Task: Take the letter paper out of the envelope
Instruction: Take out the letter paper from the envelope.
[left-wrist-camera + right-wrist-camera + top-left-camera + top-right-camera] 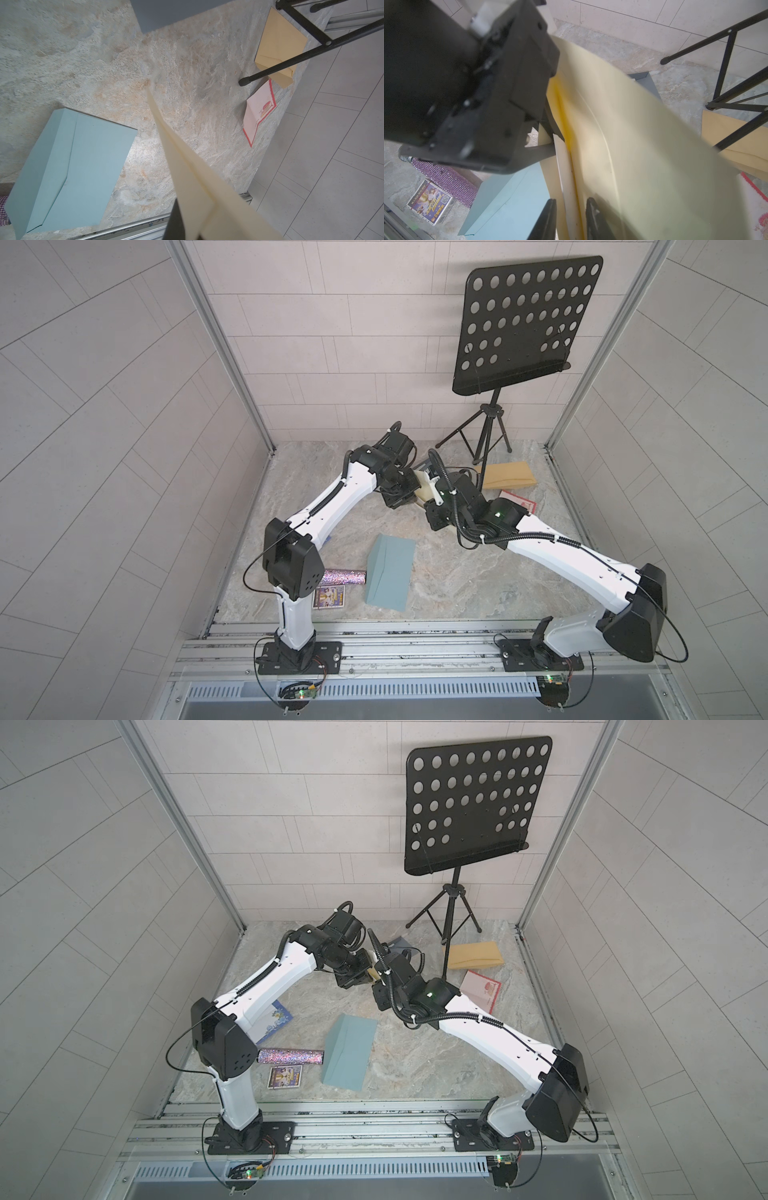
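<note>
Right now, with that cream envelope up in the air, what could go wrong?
The left tool pinches the cream paper envelope in midair; the right tool, straddling its edge, might tear it or yank it free. A leg of the black metal music stand looks close to the right arm and might get knocked.

- Both top views are bright and evenly lit; lines of the pale tiled wall (pixel 332 344) bow toward the edges
- The black perforated metal music stand (pixel 528 323) casts a faint shadow
- Both wrist views show the cream paper envelope (pixel 643 145) blurred close to the lens
- The grey marbled stone tabletop (pixel 197 72) beyond it is sharp
</note>
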Robot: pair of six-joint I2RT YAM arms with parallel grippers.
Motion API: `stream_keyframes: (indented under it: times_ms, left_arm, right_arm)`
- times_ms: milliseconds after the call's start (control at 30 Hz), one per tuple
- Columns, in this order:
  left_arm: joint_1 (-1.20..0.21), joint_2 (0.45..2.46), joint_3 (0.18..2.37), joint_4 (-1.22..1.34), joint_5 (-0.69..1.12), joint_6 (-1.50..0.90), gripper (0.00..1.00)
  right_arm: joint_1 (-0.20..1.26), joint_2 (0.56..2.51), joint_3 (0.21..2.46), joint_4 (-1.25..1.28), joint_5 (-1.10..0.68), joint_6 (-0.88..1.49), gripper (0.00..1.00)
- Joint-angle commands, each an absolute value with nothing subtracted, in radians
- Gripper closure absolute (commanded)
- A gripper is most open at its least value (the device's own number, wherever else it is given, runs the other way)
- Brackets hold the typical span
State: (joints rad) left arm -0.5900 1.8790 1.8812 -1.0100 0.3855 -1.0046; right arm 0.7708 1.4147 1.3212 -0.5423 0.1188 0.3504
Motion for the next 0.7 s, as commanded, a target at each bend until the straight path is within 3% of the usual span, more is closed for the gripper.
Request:
stream_keyframes:
  times_ms: [0, 500, 667]
  left_arm:
    - [-0.606, 1.830, 1.906, -1.042, 0.428, -1.000, 1.00]
    - [-0.606, 1.826, 1.926, -1.043, 0.431, -1.003, 1.00]
    - [-0.607, 1.825, 1.925, -1.044, 0.430, -1.003, 1.00]
  right_arm:
    - [0.750, 1.429, 1.327, -0.569, 0.132, 0.335, 0.72]
    - [0.746, 1.480, 1.317, -0.585, 0.103, 0.314, 0.72]
    - [0.746, 1.477, 1.327, -0.589, 0.101, 0.314, 0.89]
